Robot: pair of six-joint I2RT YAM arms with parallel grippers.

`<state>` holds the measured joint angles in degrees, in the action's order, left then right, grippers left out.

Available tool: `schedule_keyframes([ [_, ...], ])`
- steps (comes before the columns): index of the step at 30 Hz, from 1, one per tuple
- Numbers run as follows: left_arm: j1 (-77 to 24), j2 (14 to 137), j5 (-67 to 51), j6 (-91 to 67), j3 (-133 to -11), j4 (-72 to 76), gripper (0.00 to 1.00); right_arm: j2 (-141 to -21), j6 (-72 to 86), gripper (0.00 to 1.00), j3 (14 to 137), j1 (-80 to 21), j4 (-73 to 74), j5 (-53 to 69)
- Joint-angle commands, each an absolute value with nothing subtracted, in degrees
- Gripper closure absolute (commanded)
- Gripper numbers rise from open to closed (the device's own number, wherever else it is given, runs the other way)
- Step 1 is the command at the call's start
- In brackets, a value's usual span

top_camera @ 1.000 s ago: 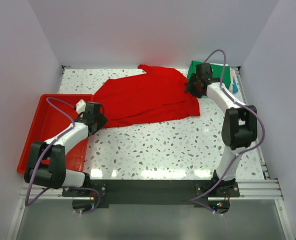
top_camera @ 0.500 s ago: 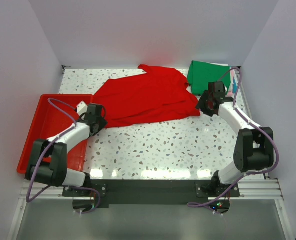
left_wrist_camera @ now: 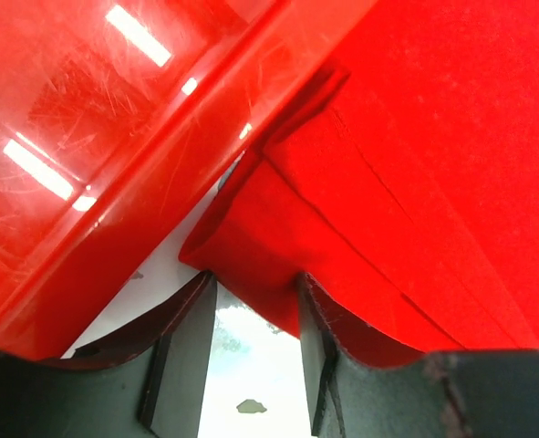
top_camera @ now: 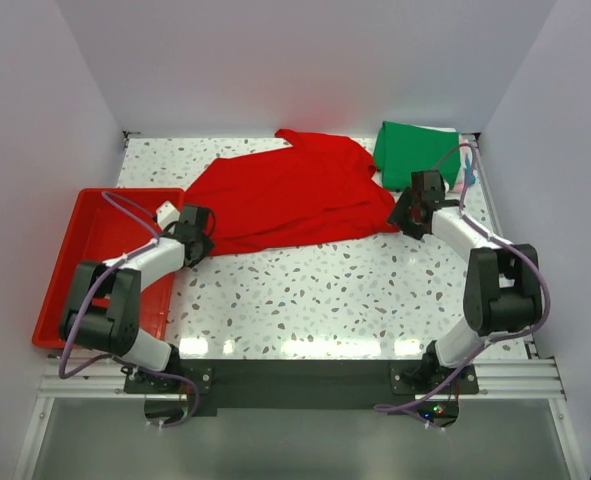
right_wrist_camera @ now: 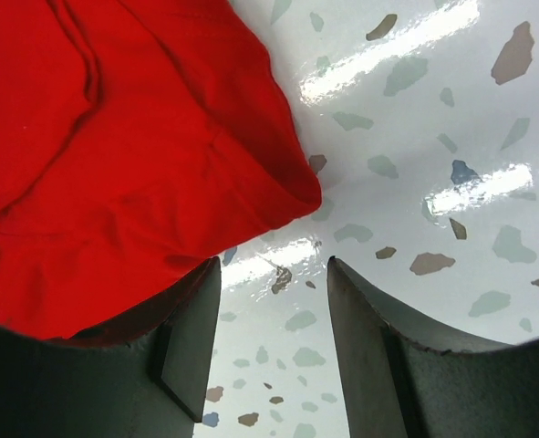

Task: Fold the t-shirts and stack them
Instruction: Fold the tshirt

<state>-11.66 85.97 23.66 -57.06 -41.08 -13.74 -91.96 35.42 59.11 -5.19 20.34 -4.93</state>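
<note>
Black left hand (left_wrist_camera: pixel 255 283), beside the red tray (top_camera: pixel 87 205): jaws partly apart, empty, at the red t-shirt's (top_camera: pixel 295 195) near-left corner. Right hand (right_wrist_camera: pixel 274 265): likewise apart, empty, at the near-right corner. Shirt lies spread on the desk (top_camera: pixel 325 290); green t-shirt (top_camera: pixel 413 155) folded beyond. Step, likely: seizing both corners; next, pinch cloth and fold.

One red t-shirt (top_camera: pixel 295 195), one green t-shirt (top_camera: pixel 415 160) (perhaps more folded beneath it, edges barely show), one red tray (top_camera: pixel 75 270).
</note>
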Motion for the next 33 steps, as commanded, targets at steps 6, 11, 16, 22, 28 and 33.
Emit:
schedule_keyframes([
  [6, -10.5, 89.3, 28.5, -57.7, -42.2, -15.0, 0.61, -98.3, 37.3, 0.46, 61.5, -5.2, 14.7, -4.0],
  [11, -10.4, 90.3, 28.6, -57.6, -42.8, -15.1, 0.76, -100.9, 37.5, 0.46, 62.7, -5.2, 13.9, -3.9],
  [16, -10.4, 90.1, 27.5, -56.3, -43.7, -14.9, 1.0, -102.4, 37.5, 0.64, 64.8, -5.1, 14.5, -4.9],
  [22, -10.5, 87.8, 27.2, -54.8, -45.5, -16.2, 1.0, -100.6, 36.3, 1.0, 67.5, -3.6, 18.9, -6.7],
  [28, -10.5, 83.3, 25.8, -54.5, -45.5, -18.4, 1.0, -90.2, 35.6, 1.0, 63.0, -0.1, 23.0, -6.4],
  [33, -11.6, 76.7, 24.3, -54.8, -42.3, -19.0, 1.0, -81.1, 34.5, 1.0, 55.3, 5.1, 25.3, -5.2],
])
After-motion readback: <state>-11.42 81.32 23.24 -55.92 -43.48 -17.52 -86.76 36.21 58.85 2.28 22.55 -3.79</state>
